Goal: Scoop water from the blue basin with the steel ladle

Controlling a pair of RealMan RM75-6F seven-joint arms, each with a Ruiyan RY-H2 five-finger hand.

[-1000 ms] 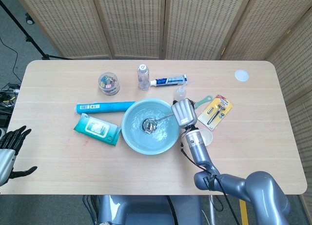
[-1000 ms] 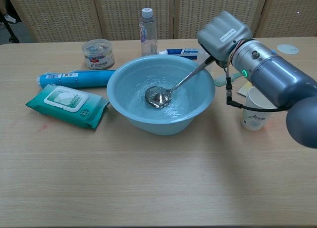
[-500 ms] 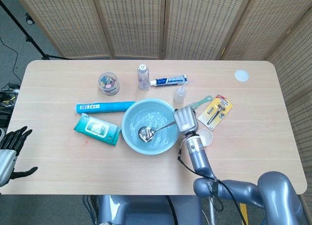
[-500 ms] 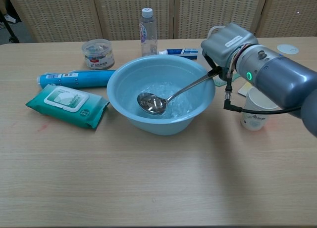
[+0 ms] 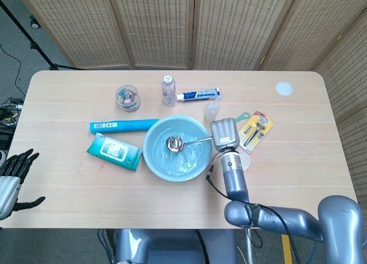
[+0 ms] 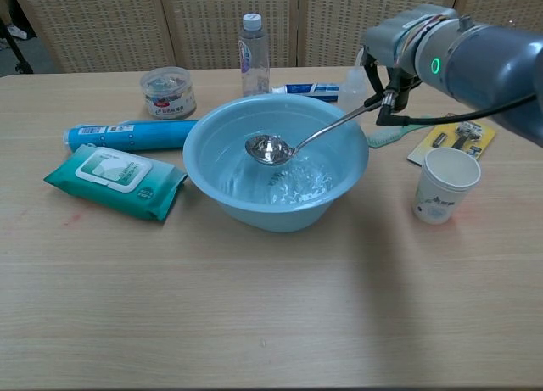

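Observation:
The blue basin [image 5: 155, 158] [image 6: 212, 181] stands at the table's middle with rippling water inside. My right hand [image 5: 224, 135] [image 6: 399, 43] grips the handle of the steel ladle beside the basin's right rim. The ladle's bowl [image 5: 174, 142] [image 6: 269, 148] hangs level above the water, with water glinting in it. My left hand [image 5: 12, 169] sits off the table's left front corner with its fingers apart, holding nothing.
A paper cup [image 6: 443, 184] stands right of the basin, near a razor pack [image 5: 255, 128] and a green comb [image 6: 392, 136]. Behind the basin are a clear bottle [image 6: 253, 55], toothpaste [image 5: 199, 94] and a small jar [image 6: 168, 92]. A blue tube [image 6: 127, 134] and wipes pack [image 6: 114, 180] lie left.
My right hand has risen and pulled back, lifting the ladle's bowl out of the water to hang above it. The water is left rippling. The left hand has stayed put.

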